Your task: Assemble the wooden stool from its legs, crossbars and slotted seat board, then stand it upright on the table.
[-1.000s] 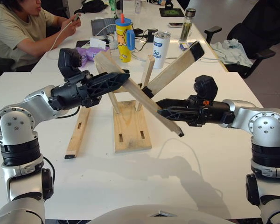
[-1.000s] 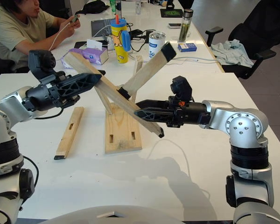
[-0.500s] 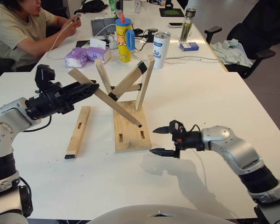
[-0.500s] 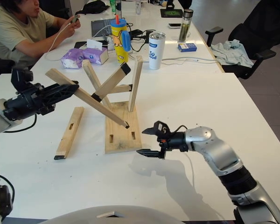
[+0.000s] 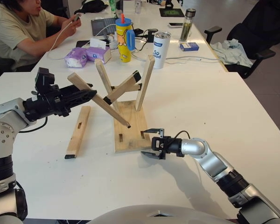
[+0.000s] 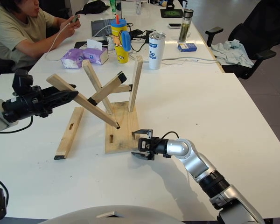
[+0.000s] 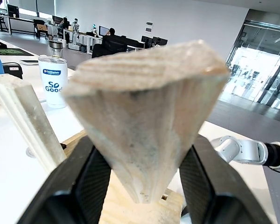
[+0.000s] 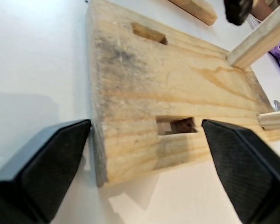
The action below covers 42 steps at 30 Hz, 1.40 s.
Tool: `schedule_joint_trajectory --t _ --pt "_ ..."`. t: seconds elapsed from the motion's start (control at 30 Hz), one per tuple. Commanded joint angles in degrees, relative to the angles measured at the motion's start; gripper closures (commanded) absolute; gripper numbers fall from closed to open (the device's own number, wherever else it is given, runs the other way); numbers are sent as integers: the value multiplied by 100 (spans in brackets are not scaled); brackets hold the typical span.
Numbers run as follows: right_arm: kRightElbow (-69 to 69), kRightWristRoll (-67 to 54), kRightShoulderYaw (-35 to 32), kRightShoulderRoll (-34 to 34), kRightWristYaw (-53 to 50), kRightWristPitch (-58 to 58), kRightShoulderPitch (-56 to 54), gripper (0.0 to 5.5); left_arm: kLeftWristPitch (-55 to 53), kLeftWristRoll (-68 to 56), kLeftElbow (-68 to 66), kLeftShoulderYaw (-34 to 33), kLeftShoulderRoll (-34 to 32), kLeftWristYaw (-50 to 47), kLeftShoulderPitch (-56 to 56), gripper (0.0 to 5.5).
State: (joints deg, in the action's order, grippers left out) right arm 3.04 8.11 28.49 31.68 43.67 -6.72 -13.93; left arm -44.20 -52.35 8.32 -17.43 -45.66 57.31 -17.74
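Left claw (image 5: pixel 84 95) is clamping the top end of a leg (image 5: pixel 109 108), pads (image 7: pixel 91 186) pressing on both faces of the wood. Leg is slanting down toward the right. Its lower tip is hanging over the seat (image 5: pixel 130 140), just short of the near left slot (image 5: pixel 121 137); cannot tell whether the tip is touching the board. Right claw (image 5: pixel 150 142) is sitting low on the tabletop (image 5: pixel 200 102), spread wide, fingers (image 8: pixel 37 163) straddling the near right corner of the seat. Contact with the wood is unclear.

Step in hand, as I am judging it: seating this leg in a near slot, with the right claw getting set to steady the board. Next move is calling for the right claw to close on or brace the seat edge so the board is not sliding. The left then needs to swing the leg steeper, bring the tip square over the slot and press down. Slanted as it is, the tip would likely jam.

Seat is lying flat, pale planks. Its far end is carrying two upright legs (image 5: pixel 145 84), leaning a little and joined by a crossbar (image 5: pixel 136 87). A dark-tipped piece (image 5: pixel 121 89) is sticking out from the held leg. Near right slot (image 8: pixel 176 125) is standing empty. Loose bar (image 5: pixel 78 130), slotted, is lying on the tabletop left of the seat, apart from it.
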Motion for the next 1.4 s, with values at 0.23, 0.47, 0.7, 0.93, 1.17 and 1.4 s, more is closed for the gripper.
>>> schedule_joint_trajectory --t 0.23,0.47,0.7,0.93,1.17,1.4 --pt "539 86 -353 113 249 -97 -316 110 441 438 251 326 111 205 217 349" --pt "645 106 -412 27 293 27 -278 110 542 658 365 486 45 318 365 349" --pt "677 93 -444 -29 302 158 -190 110 675 934 203 592 -39 471 288 349" --pt "610 102 -436 -56 345 258 -155 110 890 1324 52 844 -117 624 209 349" --pt "412 40 -342 -46 574 513 -54 110 1048 1791 71 1349 -298 710 -235 349" --pt "52 -448 -323 -233 877 1319 167 110 1261 2337 537 2043 -348 608 384 349"
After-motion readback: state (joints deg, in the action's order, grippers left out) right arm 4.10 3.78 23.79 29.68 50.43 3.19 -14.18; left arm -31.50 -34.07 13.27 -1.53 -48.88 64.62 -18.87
